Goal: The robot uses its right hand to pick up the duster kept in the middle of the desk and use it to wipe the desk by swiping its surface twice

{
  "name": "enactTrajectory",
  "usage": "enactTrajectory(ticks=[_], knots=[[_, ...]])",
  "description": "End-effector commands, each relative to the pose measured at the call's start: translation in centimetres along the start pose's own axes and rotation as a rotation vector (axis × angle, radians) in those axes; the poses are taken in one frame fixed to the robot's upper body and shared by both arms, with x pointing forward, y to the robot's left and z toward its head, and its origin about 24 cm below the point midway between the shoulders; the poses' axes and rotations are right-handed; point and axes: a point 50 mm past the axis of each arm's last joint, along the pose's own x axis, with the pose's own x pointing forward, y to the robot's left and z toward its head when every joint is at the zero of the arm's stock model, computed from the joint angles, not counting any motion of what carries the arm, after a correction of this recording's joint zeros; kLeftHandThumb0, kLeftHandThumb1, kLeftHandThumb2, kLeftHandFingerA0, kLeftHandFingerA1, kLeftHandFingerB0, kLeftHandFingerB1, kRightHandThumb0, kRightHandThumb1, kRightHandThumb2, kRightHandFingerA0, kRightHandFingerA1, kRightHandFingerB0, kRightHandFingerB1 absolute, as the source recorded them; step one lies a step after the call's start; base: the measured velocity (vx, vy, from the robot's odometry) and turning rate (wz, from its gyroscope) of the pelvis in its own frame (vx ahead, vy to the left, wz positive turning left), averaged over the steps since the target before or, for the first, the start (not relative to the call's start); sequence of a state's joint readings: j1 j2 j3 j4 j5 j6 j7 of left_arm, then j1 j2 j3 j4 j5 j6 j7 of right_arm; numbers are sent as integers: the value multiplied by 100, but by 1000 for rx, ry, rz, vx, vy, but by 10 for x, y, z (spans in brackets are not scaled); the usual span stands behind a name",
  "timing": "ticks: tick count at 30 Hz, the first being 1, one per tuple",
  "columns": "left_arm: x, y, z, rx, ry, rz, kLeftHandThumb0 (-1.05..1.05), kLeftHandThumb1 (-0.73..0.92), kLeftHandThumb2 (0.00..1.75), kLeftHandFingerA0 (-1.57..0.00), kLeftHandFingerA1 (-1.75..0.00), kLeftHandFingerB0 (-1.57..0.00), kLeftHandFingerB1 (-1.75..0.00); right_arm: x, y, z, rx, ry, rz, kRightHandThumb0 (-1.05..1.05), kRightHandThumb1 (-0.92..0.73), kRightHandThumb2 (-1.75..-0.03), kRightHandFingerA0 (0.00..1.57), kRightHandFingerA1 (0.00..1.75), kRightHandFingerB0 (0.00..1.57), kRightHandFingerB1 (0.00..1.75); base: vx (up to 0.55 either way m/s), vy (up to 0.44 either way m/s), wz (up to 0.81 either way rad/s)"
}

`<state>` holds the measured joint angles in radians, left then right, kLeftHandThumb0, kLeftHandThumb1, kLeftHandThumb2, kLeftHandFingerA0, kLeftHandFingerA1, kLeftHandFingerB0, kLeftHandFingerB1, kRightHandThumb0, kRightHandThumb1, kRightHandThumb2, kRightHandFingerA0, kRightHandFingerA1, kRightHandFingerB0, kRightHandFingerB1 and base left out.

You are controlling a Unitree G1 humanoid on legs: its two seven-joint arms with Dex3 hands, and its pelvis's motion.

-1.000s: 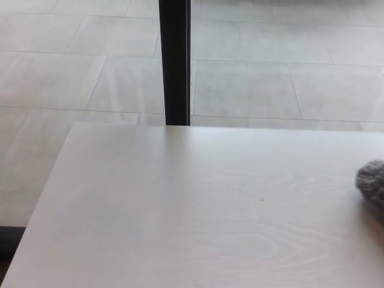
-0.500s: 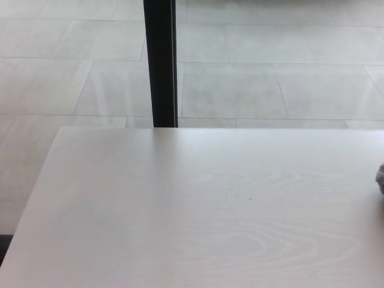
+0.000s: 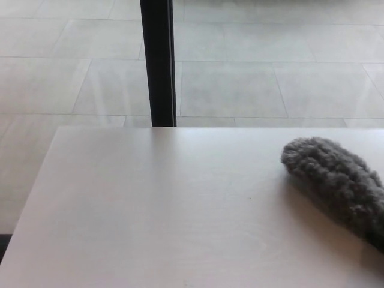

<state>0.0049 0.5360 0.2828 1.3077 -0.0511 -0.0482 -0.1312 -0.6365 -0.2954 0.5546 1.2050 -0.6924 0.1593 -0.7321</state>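
Grey fluffy duster (image 3: 336, 180) lying on the pale wood-grain desk (image 3: 168, 222), toward the desk's right side. Long axis diagonal: rounded tip pointing up-left toward the desk's far edge, rest running down-right and out past the picture's right border. Neither hand visible, so no telling whether fingers are apart or clamped. No containers anywhere on the desk. Beyond the desk's far edge, a black vertical post (image 3: 158, 60) against the tiled floor (image 3: 270, 84). Nothing between duster and post.

The duster (image 3: 336, 183) runs off the right edge, its lower end unseen. The desk (image 3: 150, 210) is cropped at bottom and right.
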Motion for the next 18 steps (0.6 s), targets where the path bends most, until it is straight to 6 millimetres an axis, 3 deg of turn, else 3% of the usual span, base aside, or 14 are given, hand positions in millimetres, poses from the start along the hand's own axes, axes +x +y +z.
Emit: enactTrajectory(ticks=[1,2,3,5,6,8,12,13,18], knots=[[-1,9,4,17,-20,14,-42,72,61,-68,-65,-59,-53,-15,7,60,64,-217,39,-37,-56,-57,94,163,92,76,0,0,0],[-1,9,4,20,-23,17,-42,72,61,-68,-65,-59,-53,-17,7,65,56,-230,37,-37,-56,-57,94,163,92,76,0,0,0],[-1,9,4,29,-21,21,-42,70,61,-69,-65,-60,-54,-25,9,87,59,-312,40,-35,-61,-60,88,173,87,94,0,0,0],[-1,9,4,26,-19,23,-41,70,61,-69,-65,-61,-54,-33,11,99,69,-368,51,-37,-61,-60,88,172,92,92,0,0,0],[-1,9,4,5,-24,18,-40,69,60,-69,-69,-62,-55,-46,13,117,128,-441,74,-37,-58,-61,89,169,93,75,0,0,0],[-1,9,5,11,-21,24,-41,69,60,-70,-69,-63,-57,-62,14,134,159,-500,61,-36,-58,-61,89,169,94,78,0,0,0],[-2,10,3,28,-20,25,-41,70,61,-68,-65,-62,-56,-90,14,156,250,-606,88,-34,-57,-60,90,170,93,71,0,0,0],[-2,12,3,47,-15,30,-42,69,61,-69,-66,-63,-54,-103,9,167,265,-685,87,-35,-57,-60,90,172,91,59,0,0,0],[-1,12,6,68,-13,32,-42,69,61,-71,-65,-64,-54,-126,-8,184,302,-803,25,-37,-47,-54,104,165,100,63,0,0,0]])
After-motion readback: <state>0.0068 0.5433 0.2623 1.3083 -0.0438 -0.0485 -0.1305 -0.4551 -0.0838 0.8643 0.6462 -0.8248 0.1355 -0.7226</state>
